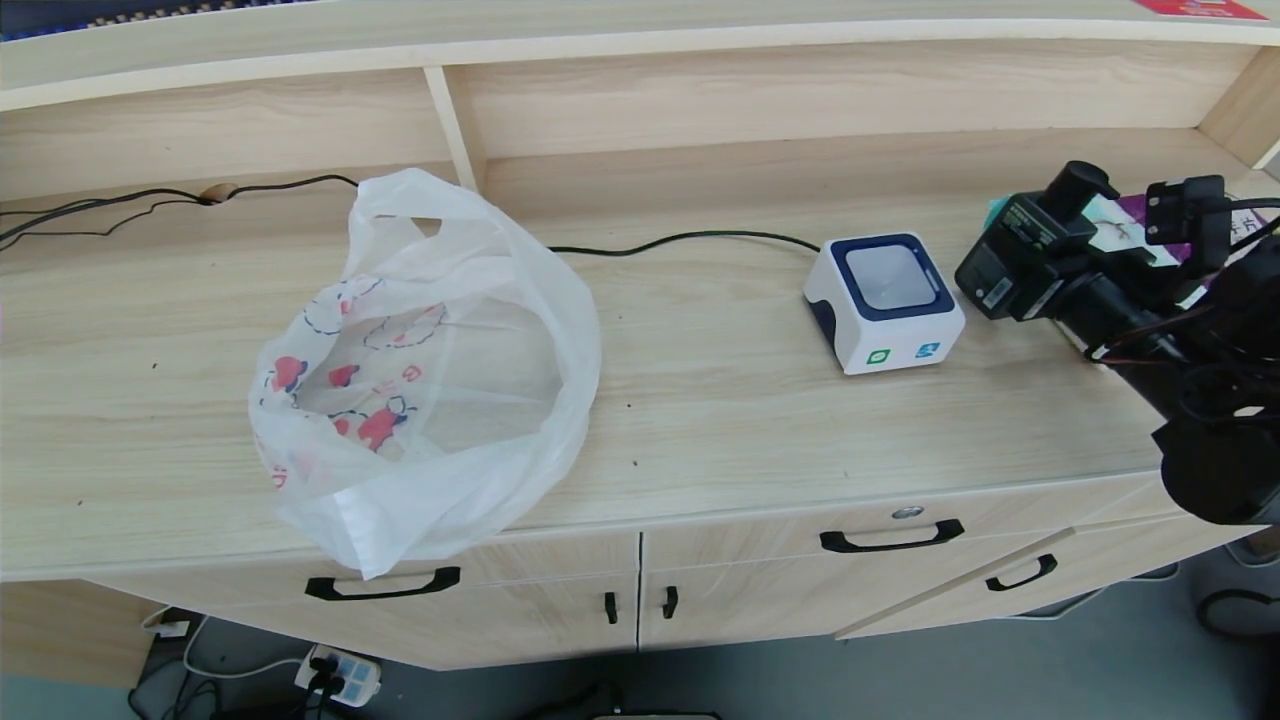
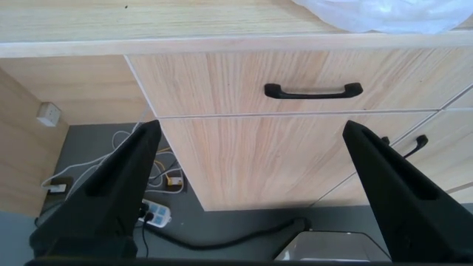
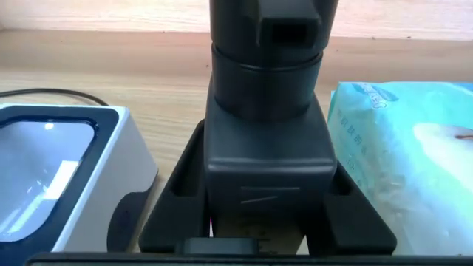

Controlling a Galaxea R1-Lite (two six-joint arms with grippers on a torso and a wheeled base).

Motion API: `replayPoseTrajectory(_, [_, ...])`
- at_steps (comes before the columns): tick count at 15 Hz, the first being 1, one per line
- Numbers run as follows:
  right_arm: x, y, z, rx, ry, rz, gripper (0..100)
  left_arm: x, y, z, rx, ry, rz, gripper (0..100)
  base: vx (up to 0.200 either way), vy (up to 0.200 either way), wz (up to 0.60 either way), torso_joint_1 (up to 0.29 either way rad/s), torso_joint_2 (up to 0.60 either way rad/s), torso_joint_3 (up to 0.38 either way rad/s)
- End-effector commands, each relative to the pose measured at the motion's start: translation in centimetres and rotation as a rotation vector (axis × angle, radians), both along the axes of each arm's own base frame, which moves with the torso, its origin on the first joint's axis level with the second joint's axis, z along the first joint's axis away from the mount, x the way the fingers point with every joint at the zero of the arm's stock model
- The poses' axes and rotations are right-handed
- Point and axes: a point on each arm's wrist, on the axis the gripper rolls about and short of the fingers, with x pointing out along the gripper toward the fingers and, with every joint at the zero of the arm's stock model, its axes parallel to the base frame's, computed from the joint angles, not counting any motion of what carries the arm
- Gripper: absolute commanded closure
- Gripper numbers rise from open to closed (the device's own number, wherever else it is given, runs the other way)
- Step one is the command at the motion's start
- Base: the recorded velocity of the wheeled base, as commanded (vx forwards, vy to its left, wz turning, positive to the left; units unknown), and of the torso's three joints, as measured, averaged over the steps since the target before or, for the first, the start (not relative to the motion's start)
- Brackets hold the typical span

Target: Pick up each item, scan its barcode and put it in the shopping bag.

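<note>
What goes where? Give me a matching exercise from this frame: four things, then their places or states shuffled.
Things:
1. shopping bag
2. scanner
3. teal packet
4. left tool

Places or states:
A. open, below the counter top, facing a drawer front
B. left part of the counter, mouth open, hanging over the front edge
C. right of the bag, black cable running to it
D. counter's far right, past the scanner

Pairs: 1-B, 2-C, 3-D, 4-A

Open counter [image 1: 700, 400] between shopping bag [image 1: 430, 370] and scanner [image 1: 885, 300]
We find a wide free lane here; a cable [image 1: 690, 234] crosses its back, a shelf divider [image 1: 455, 125] stands behind the shopping bag, and a tissue pack [image 3: 403, 155] lies near the scanner.
</note>
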Motion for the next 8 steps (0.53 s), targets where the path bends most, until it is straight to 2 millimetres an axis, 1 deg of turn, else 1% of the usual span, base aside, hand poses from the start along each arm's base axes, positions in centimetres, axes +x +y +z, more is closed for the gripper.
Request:
replayPoseTrajectory(1, [-1.7, 0.6, 1.5, -0.003, -0.038, 0.013, 100, 0.0, 0.0, 0.0, -0.003, 0.000, 0.001, 0, 0.000, 0.000, 0.00, 0.000, 0.00, 0.000])
replayPoseTrajectory(2, [-2.5, 0.8, 1.7, -0.007, -0.037, 0.017, 100, 0.0, 0.0, 0.0, -0.006, 0.002, 0.000, 0, 0.000, 0.000, 0.00, 0.000, 0.00, 0.000])
replayPoseTrajectory(4, [-5.6, 1.9, 1.8, -0.014, -0.021, 0.041, 100, 0.0, 0.0, 0.0, -0.014, 0.003, 0.000, 0, 0.000, 0.000, 0.00, 0.000, 0.00, 0.000])
replayPoseTrajectory(5, [-6.4, 2.1, 1.9, -0.024, -0.025, 0.046, 100, 0.0, 0.0, 0.0, -0.014, 0.003, -0.001, 0, 0.000, 0.000, 0.00, 0.000, 0.00, 0.000])
replayPoseTrajectory(6, [-6.5, 2.1, 2.4, -0.037, -0.048, 0.040, 100, 0.0, 0.0, 0.0, -0.012, 0.003, 0.000, 0, 0.000, 0.000, 0.00, 0.000, 0.00, 0.000])
replayPoseTrajectory(8, [-6.3, 2.1, 4.1, -0.060, -0.132, 0.035, 100, 0.0, 0.0, 0.0, -0.012, 0.003, 0.000, 0, 0.000, 0.000, 0.00, 0.000, 0.00, 0.000])
